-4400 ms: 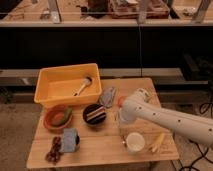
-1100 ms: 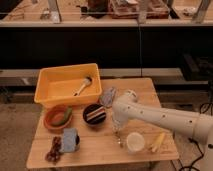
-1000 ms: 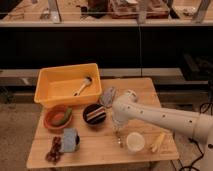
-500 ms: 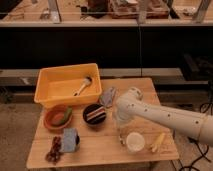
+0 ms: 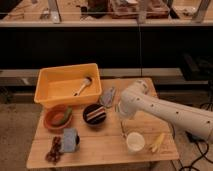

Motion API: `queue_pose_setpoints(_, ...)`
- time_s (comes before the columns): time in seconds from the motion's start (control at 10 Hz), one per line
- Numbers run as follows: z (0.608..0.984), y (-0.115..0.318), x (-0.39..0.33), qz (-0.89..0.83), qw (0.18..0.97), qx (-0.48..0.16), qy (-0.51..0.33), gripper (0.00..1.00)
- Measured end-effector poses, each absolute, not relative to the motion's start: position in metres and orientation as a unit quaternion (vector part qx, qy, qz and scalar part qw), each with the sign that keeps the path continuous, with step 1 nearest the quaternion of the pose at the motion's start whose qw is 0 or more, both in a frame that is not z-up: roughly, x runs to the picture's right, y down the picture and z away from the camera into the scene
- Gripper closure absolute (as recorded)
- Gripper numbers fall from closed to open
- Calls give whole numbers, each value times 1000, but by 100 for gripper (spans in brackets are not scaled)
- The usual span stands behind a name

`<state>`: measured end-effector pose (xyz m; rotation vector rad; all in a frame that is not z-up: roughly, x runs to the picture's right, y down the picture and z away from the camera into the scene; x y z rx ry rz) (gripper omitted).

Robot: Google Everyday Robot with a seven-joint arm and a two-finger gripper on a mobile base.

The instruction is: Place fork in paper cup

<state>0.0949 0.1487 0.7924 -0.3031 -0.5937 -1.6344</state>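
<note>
Arm [image 5: 165,112] shifted slightly left since earliest frame. Gripper [image 5: 120,116] above table [image 5: 100,150], seemingly clamped on fork [image 5: 123,130], which hangs just left of paper cup [image 5: 135,141]. Advice: centre fork over rim, lower, then release.

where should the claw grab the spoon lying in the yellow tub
By the middle of its pale handle, coming straight down from above. The spoon lies flat and slanted in the yellow tub, whose walls block a sideways approach; the thin handle likely suits a grip better than the rounded head. The claw is low over the table beside the cup.
</note>
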Motion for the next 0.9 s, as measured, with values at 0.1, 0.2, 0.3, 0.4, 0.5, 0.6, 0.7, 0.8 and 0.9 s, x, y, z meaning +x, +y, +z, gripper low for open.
queue_pose_setpoints(0.1,791,134,102,-716,639,-127,-251,88)
queue_pose_setpoints(0.2,793,121,110,-716,643,-122,-244,88)
queue_pose_setpoints(0.3,794,112,113,-715,645,-117,-241,88)
queue_pose_setpoints(0.4,793,102,117,-715,648,-111,-238,88)
queue_pose_setpoints(0.5,789,90,122,-714,651,-105,-235,88)
queue_pose_setpoints(0.6,788,81,123,-714,652,-101,-233,88)
queue_pose_setpoints(0.7,789,73,122,-716,651,-100,-233,88)
queue_pose_setpoints(0.8,792,69,121,-716,649,-101,-236,88)
queue_pose_setpoints(0.9,793,66,122,-716,646,-104,-242,88)
